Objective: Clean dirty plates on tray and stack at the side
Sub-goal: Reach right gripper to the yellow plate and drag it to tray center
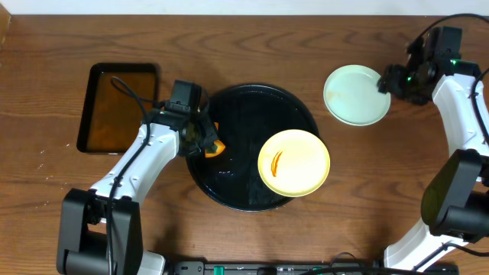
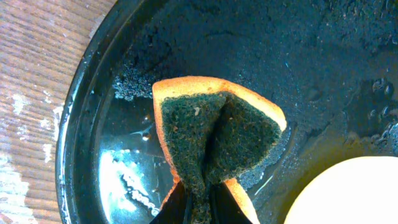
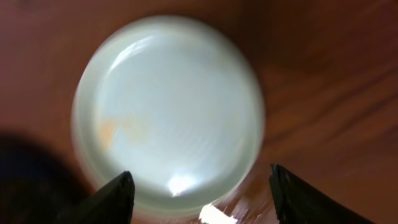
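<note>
The round black tray [image 1: 244, 107] sits mid-table with wet foam on it [image 2: 280, 56]. A pale yellow plate [image 1: 294, 162] with an orange streak lies on its right part and shows as a pale edge [image 2: 348, 193] in the left wrist view. My left gripper [image 1: 205, 140] is shut on a folded orange sponge with a green scrub face [image 2: 214, 130], over the tray's left side. A mint plate [image 1: 356, 95] with faint orange smudges lies flat on the table to the right [image 3: 168, 112]. My right gripper [image 1: 393, 80] hangs open at its right edge, jaws wide apart [image 3: 202, 199].
A rectangular black tray with a brownish inside [image 1: 118, 107] stands at the left, beside the left arm. Bare wooden table surrounds the round tray. The right arm's base reaches in from the lower right.
</note>
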`<state>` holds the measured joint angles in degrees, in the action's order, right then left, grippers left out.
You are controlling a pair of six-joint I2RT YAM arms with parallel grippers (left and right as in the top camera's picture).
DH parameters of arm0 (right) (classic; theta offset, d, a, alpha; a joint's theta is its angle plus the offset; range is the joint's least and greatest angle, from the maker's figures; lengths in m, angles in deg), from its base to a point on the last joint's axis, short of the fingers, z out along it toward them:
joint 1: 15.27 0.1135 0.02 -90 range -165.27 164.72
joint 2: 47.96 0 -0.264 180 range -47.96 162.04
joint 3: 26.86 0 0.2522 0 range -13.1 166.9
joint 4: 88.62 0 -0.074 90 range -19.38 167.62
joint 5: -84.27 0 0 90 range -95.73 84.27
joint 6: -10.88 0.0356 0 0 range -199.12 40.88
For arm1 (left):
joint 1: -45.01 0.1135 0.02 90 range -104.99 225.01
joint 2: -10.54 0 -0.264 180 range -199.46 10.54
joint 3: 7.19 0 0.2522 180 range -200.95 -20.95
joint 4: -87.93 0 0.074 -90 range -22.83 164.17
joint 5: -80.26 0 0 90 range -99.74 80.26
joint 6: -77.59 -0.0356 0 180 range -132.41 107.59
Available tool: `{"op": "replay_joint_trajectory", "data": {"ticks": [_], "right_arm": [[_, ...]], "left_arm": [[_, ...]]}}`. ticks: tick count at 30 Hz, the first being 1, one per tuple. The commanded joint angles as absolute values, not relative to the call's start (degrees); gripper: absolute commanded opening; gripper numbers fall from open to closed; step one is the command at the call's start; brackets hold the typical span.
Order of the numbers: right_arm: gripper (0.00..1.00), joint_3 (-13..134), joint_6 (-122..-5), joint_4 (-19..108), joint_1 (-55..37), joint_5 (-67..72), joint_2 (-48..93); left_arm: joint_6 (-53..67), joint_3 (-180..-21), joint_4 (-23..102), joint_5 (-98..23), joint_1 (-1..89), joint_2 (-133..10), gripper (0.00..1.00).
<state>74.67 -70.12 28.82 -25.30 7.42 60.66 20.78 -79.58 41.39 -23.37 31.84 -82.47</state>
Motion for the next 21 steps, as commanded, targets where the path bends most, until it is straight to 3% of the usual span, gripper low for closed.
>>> {"op": "replay_joint_trajectory", "data": {"ticks": [1,4,8,13,21], "right_arm": [[0.63,75.3,-69.3,23.1,-22.8,21.2,58.9],[0.55,75.3,-69.3,15.8,-20.1,22.5,57.0],[0.56,75.3,-67.7,10.3,-15.5,17.9,53.7],[0.61,75.3,-53.6,2.3,-8.8,-5.7,49.5],[0.63,68.9,-41.0,-0.8,-1.1,-7.0,49.2]], "left_arm": [[20.7,-80.3,41.3,-23.8,32.0,-82.7,0.08],[20.7,-80.3,41.3,-23.8,32.0,-82.7,0.08],[20.7,-80.3,41.5,-23.8,32.0,-82.7,0.08],[20.7,-80.3,41.5,-23.8,32.0,-82.7,0.08],[20.7,-80.3,41.7,-23.9,32.0,-82.7,0.08]]}}
